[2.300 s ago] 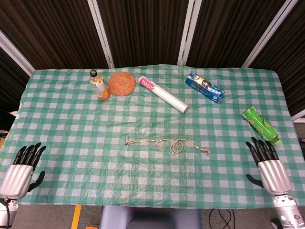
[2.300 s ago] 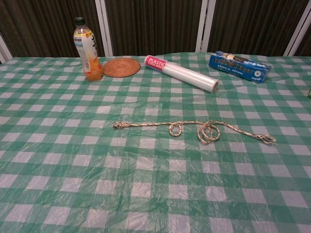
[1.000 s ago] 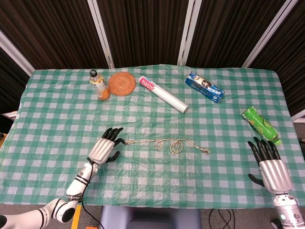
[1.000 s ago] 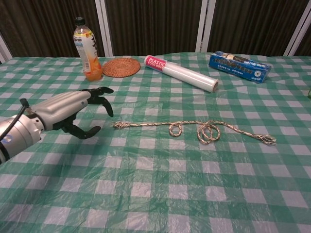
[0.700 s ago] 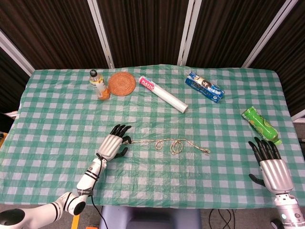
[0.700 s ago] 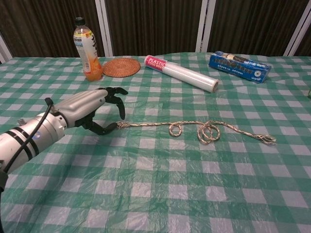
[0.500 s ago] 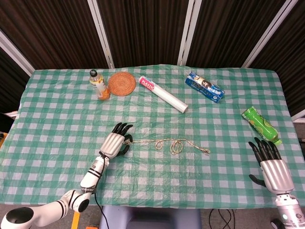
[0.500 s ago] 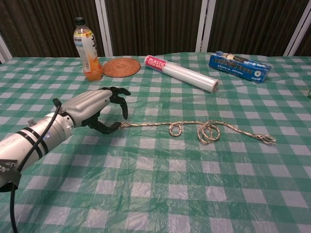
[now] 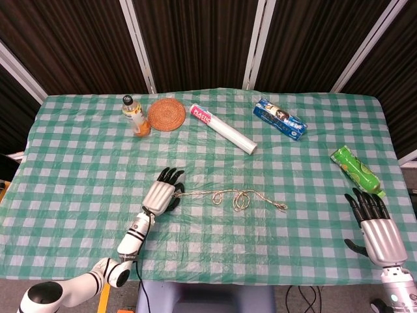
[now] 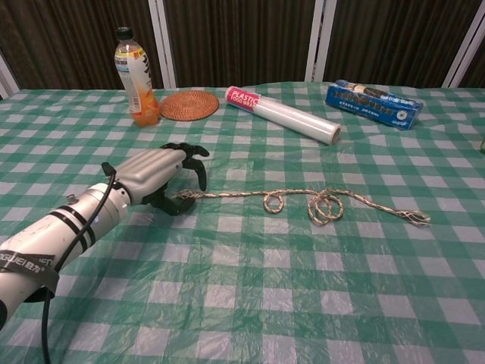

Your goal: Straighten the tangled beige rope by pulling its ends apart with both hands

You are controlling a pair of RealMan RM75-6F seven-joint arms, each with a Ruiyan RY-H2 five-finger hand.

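Note:
The beige rope lies across the middle of the green checked tablecloth, with two small loops near its centre and a frayed knot at each end. My left hand rests at the rope's left end. Its fingers arch over that end and its thumb sits just below it, and no pinch shows. My right hand appears only in the head view, at the table's front right corner. Its fingers are spread and hold nothing, far from the rope's right end.
Along the back stand an orange drink bottle, a woven coaster, a roll of plastic wrap and a blue box. A green bottle lies just beyond my right hand.
My left hand came in from the front left corner to the rope's left end and curled its fingers over it. The rope has not shifted. The right hand barely moved.

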